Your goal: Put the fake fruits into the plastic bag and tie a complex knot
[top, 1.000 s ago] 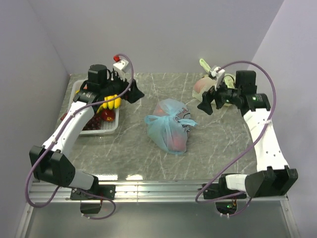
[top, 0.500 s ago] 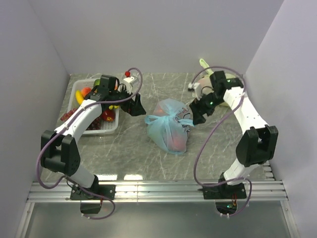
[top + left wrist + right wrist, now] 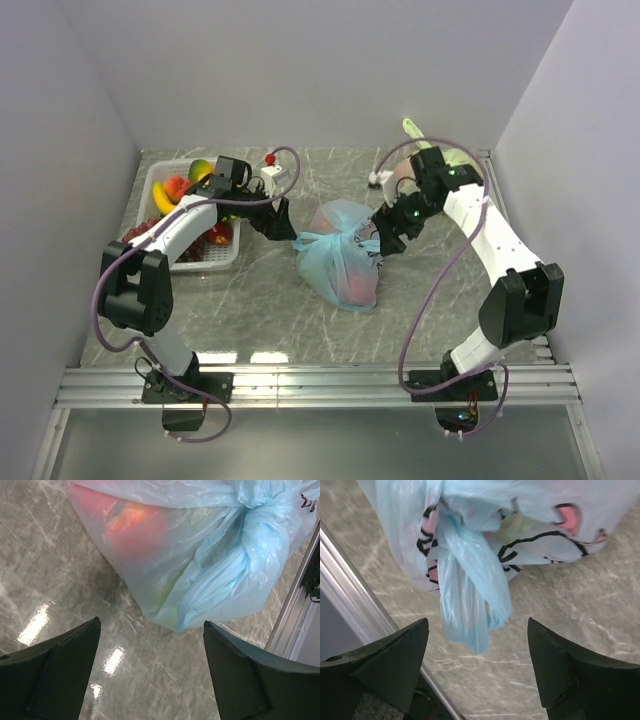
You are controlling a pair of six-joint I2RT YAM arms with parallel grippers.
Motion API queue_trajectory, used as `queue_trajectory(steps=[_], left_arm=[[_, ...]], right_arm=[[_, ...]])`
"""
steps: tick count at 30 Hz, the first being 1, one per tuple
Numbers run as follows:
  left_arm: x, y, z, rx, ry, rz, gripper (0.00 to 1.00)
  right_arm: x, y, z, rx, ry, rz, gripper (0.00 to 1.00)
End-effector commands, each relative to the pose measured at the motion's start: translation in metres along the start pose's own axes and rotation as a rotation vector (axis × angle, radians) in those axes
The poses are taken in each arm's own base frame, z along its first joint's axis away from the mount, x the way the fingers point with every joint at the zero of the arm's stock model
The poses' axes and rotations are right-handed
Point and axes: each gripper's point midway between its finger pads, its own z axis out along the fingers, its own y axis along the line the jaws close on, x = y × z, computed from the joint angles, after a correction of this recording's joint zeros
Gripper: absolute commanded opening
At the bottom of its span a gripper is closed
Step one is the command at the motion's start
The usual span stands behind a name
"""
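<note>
The light-blue plastic bag (image 3: 340, 262) lies mid-table with fake fruits showing red through it (image 3: 132, 522). Its handle ears are twisted into a knot (image 3: 345, 240) on top. My left gripper (image 3: 283, 228) is open at the bag's left side; in the left wrist view (image 3: 150, 645) one ear's end (image 3: 235, 575) just reaches between the fingers. My right gripper (image 3: 386, 240) is open at the bag's right side. In the right wrist view (image 3: 477, 640) the other ear (image 3: 470, 605) hangs between its fingers, untouched. More fake fruits (image 3: 180, 190) sit in a basket.
The white basket (image 3: 215, 262) at the left holds a banana, a red apple (image 3: 217, 236) and dark grapes. A pale yellow-green tied bag (image 3: 405, 172) sits at the back right behind my right arm. Walls close off the left, back and right.
Both arms have come down to the bag, one on each side of the knot. Both grippers' jaws have narrowed slightly.
</note>
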Motion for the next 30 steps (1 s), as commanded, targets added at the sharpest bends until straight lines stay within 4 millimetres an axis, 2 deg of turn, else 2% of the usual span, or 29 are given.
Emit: queue_trajectory(steps=[1, 3, 4, 6, 11, 16, 19, 24, 25, 30], left_arm=[[-0.02, -0.012, -0.004, 0.038, -0.059, 0.053, 0.88], [-0.019, -0.013, -0.003, 0.039, -0.061, 0.054, 0.89], [-0.019, -0.013, -0.003, 0.038, -0.062, 0.053, 0.89], [-0.018, -0.013, -0.002, 0.042, -0.058, 0.051, 0.89], [-0.019, -0.011, -0.002, 0.029, -0.062, 0.053, 0.9], [-0.02, -0.013, -0.002, 0.028, -0.075, 0.038, 0.91], [-0.02, -0.015, -0.004, 0.025, -0.079, 0.04, 0.91], [-0.019, -0.015, -0.003, 0.02, -0.08, 0.035, 0.91], [-0.019, -0.016, -0.004, 0.023, -0.083, 0.037, 0.91], [-0.018, -0.018, -0.004, 0.027, -0.079, 0.038, 0.91]], right_arm=[[-0.037, -0.011, -0.027, -0.011, -0.132, 0.194, 0.86], [-0.038, -0.013, -0.023, -0.071, -0.128, 0.343, 0.85], [-0.04, -0.018, -0.027, -0.08, -0.142, 0.381, 0.84], [-0.039, -0.018, -0.022, -0.116, -0.128, 0.439, 0.83], [-0.019, -0.006, -0.007, -0.174, -0.039, 0.439, 0.79], [0.004, -0.008, 0.014, -0.161, 0.048, 0.405, 0.76], [0.013, -0.009, 0.026, -0.163, 0.089, 0.379, 0.69], [0.02, -0.008, 0.034, -0.16, 0.116, 0.346, 0.64], [0.019, -0.011, 0.035, -0.149, 0.107, 0.344, 0.58], [-0.001, -0.014, 0.034, -0.181, 0.027, 0.422, 0.56]])
